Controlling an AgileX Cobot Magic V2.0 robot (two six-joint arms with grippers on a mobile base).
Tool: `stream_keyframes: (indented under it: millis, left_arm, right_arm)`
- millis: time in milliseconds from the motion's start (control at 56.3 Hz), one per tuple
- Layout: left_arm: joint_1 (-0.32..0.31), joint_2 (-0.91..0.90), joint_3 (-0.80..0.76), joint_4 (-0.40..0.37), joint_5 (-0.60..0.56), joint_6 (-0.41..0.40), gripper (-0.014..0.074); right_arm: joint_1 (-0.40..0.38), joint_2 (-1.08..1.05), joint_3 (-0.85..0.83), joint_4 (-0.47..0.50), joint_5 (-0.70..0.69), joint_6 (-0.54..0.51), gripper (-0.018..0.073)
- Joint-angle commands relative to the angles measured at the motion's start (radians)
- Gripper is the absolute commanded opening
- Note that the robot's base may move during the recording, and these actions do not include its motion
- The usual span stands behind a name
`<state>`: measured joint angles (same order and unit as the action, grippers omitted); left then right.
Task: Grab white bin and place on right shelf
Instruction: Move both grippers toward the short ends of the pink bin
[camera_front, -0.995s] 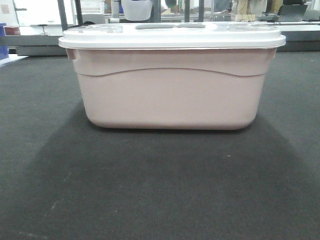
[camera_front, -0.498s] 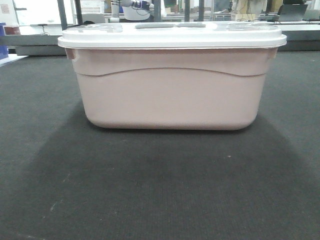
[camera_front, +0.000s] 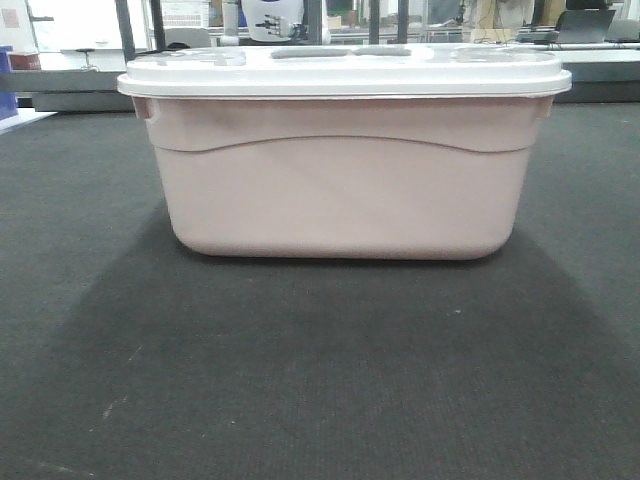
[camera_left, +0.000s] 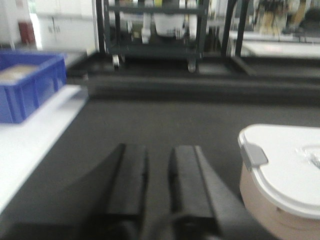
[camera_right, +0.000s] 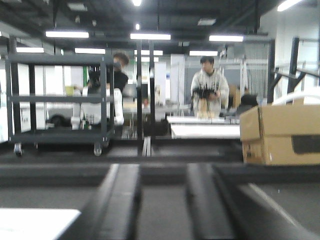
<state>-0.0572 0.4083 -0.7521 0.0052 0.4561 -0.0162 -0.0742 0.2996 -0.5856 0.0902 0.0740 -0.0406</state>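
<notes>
The white bin (camera_front: 340, 190) sits flat on a dark grey carpeted surface (camera_front: 320, 380), square in the middle of the front view. Its white lid (camera_front: 340, 70) is on, with a grey inset handle showing at the top.

My left tool (camera_left: 157, 182) hangs low over the same carpet. Its two black fingers (camera_left: 131, 185) are a narrow gap apart with nothing between them. The bin lies off to the right of it, well clear of the fingers, with a grey latch (camera_left: 255, 155) at its near corner. To the left, a blue crate (camera_left: 30, 82) stands on a white board (camera_left: 35, 145).

My right tool (camera_right: 162, 200) has its fingers spread wider, and nothing is in them either. It faces a room with a dark wheeled rack (camera_right: 60, 100), a cardboard box (camera_right: 280, 135) at the right and a person (camera_right: 210, 85) standing far back. This view is blurred only at the fingers, and the bin does not show in it.
</notes>
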Motion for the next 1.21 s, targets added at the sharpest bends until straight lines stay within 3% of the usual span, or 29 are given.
stream_keyframes:
  millis: [0, 53, 213, 355, 515, 658, 746, 871, 942, 1066, 1120, 1191]
  left_arm:
    - [-0.012, 0.089, -0.058, -0.067, -0.042, -0.003, 0.0283]
    - [-0.022, 0.126, -0.061, -0.099, -0.044, -0.003, 0.0372]
    - [-0.062, 0.232, -0.066, -0.188, -0.046, -0.003, 0.0549]
    - [-0.079, 0.321, -0.135, -0.263, -0.013, -0.003, 0.0556]
    - [-0.08, 0.485, -0.327, -0.303, 0.152, 0.003, 0.0555]
    - [-0.08, 0.677, -0.523, -0.343, 0.352, 0.118, 0.0555]
    - [-0.052, 0.776, -0.617, -0.406, 0.429, 0.201, 0.0554]
    - [0.034, 0.875, -0.682, -0.571, 0.484, 0.342, 0.0554]
    - [0.104, 0.928, -0.685, -0.715, 0.514, 0.464, 0.0554]
    - [0.229, 1.031, -0.685, -0.982, 0.623, 0.62, 0.0554]
    - [0.267, 1.077, -0.685, -1.11, 0.676, 0.684, 0.0554]
    - [0.302, 1.133, -0.688, -1.225, 0.734, 0.734, 0.0554]
  right_arm:
    - [-0.004, 0.096, -0.059, -0.001, -0.045, 0.0, 0.0604]
    - [-0.004, 0.135, -0.071, -0.001, -0.034, 0.0, 0.0652]
    - [-0.004, 0.245, -0.107, 0.003, 0.018, 0.0, 0.0628]
    - [-0.004, 0.326, -0.183, 0.051, 0.127, 0.0, 0.0628]
    - [-0.004, 0.455, -0.333, 0.158, 0.316, 0.0, 0.0628]
    - [-0.006, 0.585, -0.486, 0.265, 0.452, 0.0, 0.0627]
    - [-0.009, 0.672, -0.587, 0.31, 0.551, 0.0, 0.0627]
    - [-0.03, 0.796, -0.721, 0.332, 0.723, -0.028, 0.0627]
    - [-0.058, 0.851, -0.767, 0.383, 0.786, -0.086, 0.0627]
    - [-0.155, 0.93, -0.784, 0.603, 0.841, -0.253, 0.0627]
    - [-0.208, 0.976, -0.784, 0.734, 0.895, -0.342, 0.0627]
    - [-0.274, 1.031, -0.784, 0.896, 0.992, -0.461, 0.0627]
